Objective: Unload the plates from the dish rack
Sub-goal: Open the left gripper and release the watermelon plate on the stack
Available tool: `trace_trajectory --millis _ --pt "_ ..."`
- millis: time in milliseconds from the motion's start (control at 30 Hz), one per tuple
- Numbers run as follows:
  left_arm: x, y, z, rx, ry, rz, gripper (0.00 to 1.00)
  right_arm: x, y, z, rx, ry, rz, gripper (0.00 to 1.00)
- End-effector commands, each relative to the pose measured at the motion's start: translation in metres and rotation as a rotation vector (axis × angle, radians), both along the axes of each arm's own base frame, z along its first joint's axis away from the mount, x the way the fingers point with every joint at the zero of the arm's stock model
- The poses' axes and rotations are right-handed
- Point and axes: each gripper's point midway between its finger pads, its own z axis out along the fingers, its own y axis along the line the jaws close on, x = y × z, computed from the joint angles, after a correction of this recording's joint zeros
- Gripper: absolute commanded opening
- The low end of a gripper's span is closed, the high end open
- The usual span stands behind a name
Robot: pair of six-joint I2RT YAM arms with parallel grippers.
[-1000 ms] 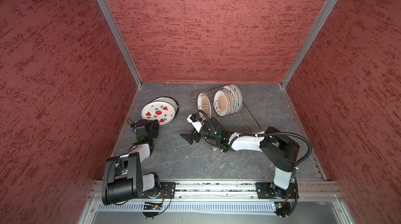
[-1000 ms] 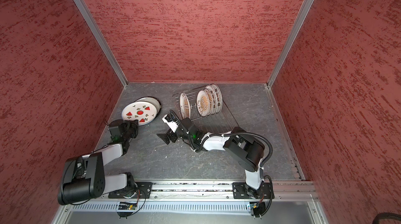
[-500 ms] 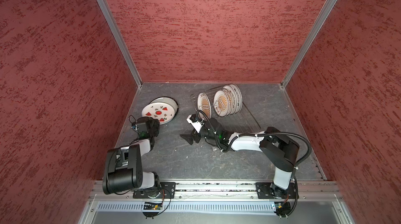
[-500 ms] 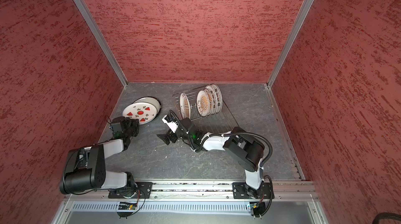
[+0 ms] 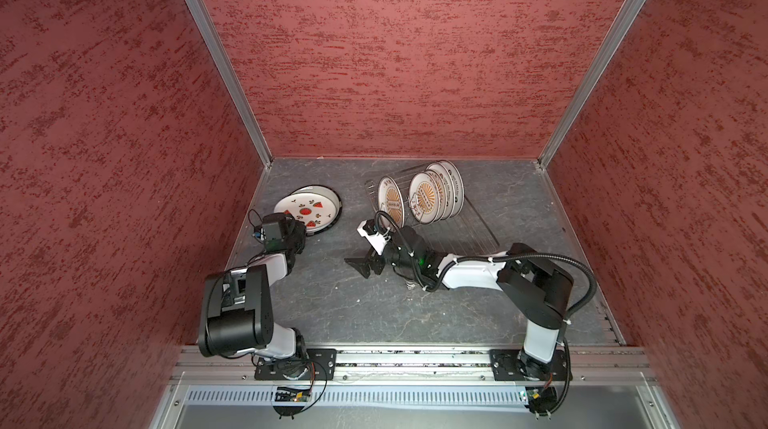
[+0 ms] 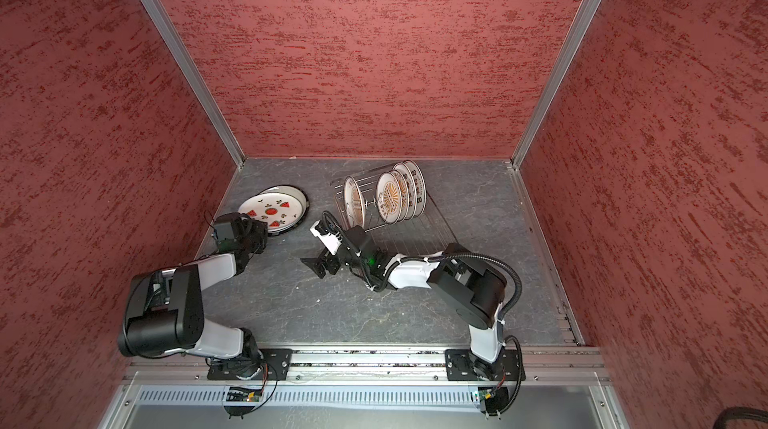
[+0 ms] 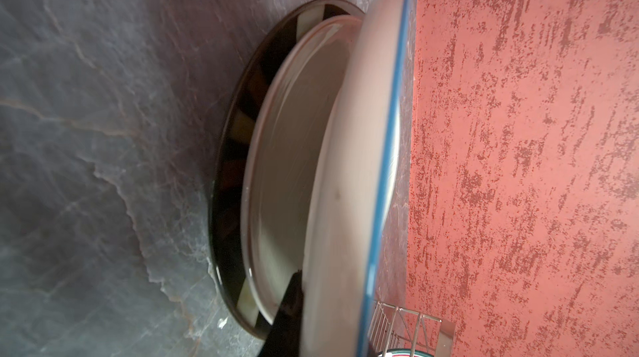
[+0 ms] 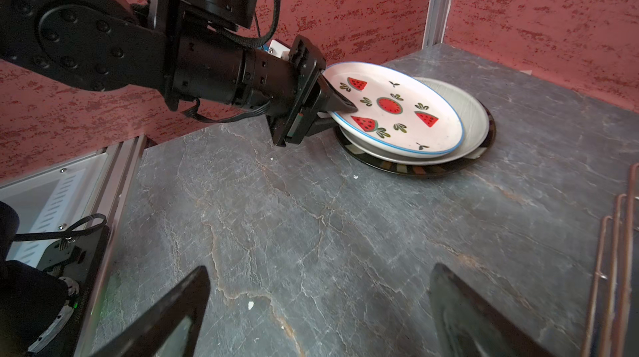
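Observation:
A watermelon plate [image 5: 309,211] [image 6: 272,211] [image 8: 394,109] lies tilted on a plain off-white plate [image 8: 473,113] and a dark-rimmed plate [image 8: 415,168] at the back left. My left gripper [image 5: 304,226] [image 8: 340,114] is shut on the watermelon plate's near rim, one finger above and one below. The left wrist view shows that plate's underside [image 7: 349,199]. Several plates [image 5: 424,196] [image 6: 388,198] stand upright in the wire dish rack [image 5: 469,223] [image 6: 419,231]. Between stack and rack, my right gripper [image 5: 363,262] [image 8: 321,270] hangs open well above the floor, holding nothing.
Red textured walls close in the grey stone floor [image 5: 374,306] on three sides. The stack lies close to the left wall. An aluminium rail [image 5: 415,358] with both arm bases runs along the front edge. The rack's wires [image 8: 615,268] lie beside my right gripper.
My left gripper has crept slightly toward the back with the watermelon plate's rim in it, and that arm's elbow has risen. The right arm has not moved.

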Motion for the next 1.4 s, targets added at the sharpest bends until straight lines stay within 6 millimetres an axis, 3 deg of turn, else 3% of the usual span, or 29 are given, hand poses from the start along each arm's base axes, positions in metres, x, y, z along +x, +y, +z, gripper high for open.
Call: trace_trajectory --millis 0,67,600,633,667,700,1367 --pt "0.006 0.003 0.006 0.013 0.001 0.006 0.2 -0.001 0.009 0.009 0.007 -0.033 0.026 0.99" --pt "0.005 0.005 0.003 0.016 0.024 0.014 0.29 0.002 0.01 0.006 -0.004 -0.032 0.016 0.99" --pt "-0.001 0.014 -0.011 0.042 0.136 0.052 0.36 0.004 0.009 0.005 -0.015 -0.038 0.003 0.99" --pt "-0.003 0.015 -0.011 0.05 0.141 0.059 0.38 0.004 0.009 0.005 -0.014 -0.036 0.002 0.99" --pt "-0.003 0.015 -0.009 0.055 0.138 0.061 0.49 0.003 0.008 0.005 -0.013 -0.037 0.002 0.99" --pt "-0.004 0.016 -0.007 0.062 0.136 0.062 0.52 0.003 0.008 0.006 -0.011 -0.038 0.004 0.99" --pt "-0.008 0.015 0.004 0.099 0.137 0.075 0.51 0.003 0.004 0.004 -0.015 -0.04 -0.011 0.99"
